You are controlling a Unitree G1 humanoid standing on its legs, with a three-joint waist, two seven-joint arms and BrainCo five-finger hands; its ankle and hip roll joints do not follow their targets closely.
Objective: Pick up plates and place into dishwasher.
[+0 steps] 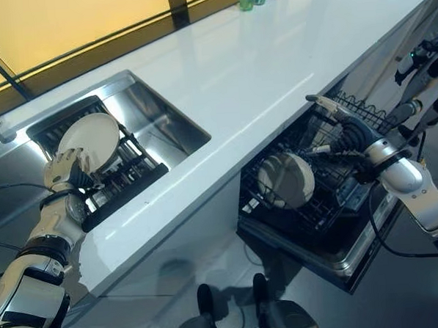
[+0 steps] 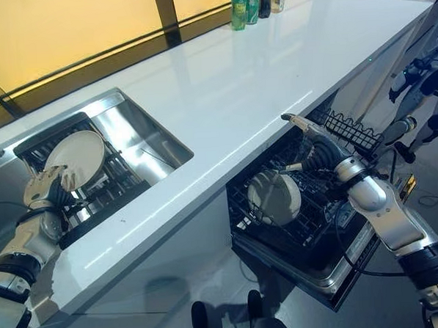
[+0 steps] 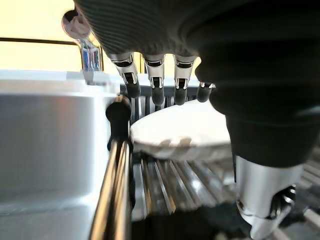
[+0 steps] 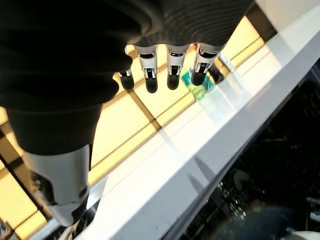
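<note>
Left hand (image 1: 67, 174) sits low at the near-left, at the front of the black rack (image 1: 127, 172) in the sink (image 1: 169, 122). Its fingers (image 3: 156, 87) reach over the rim of a white plate (image 1: 93, 141) standing tilted in that rack; thumb (image 3: 262, 200) lies on the near side of the plate. Fingers are straight, and the hand is open, not grasping the plate.

Plate leans back toward the window side, its face turned up and toward the counter. Rack stands in the middle of the sink; bare steel basin lies to its left and right. Faucet (image 3: 82, 37) stands beyond the sink edge in the left wrist view.

White counter (image 1: 273, 73) runs from near-left to far-right. Bottles (image 2: 251, 1), green and dark, stand at its far edge by the window.

Dishwasher (image 1: 332, 224) is open below the counter's right part, its lower rack (image 1: 309, 203) pulled out. A second plate (image 1: 286, 181) stands on edge in that rack, toward its left side.

Right hand (image 1: 334, 117) hovers above the pulled-out rack, just off the counter's front edge, apart from the second plate. Its fingers (image 4: 172, 70) are straight and spread, thumb (image 4: 60, 185) held away from them, holding nothing.
</note>
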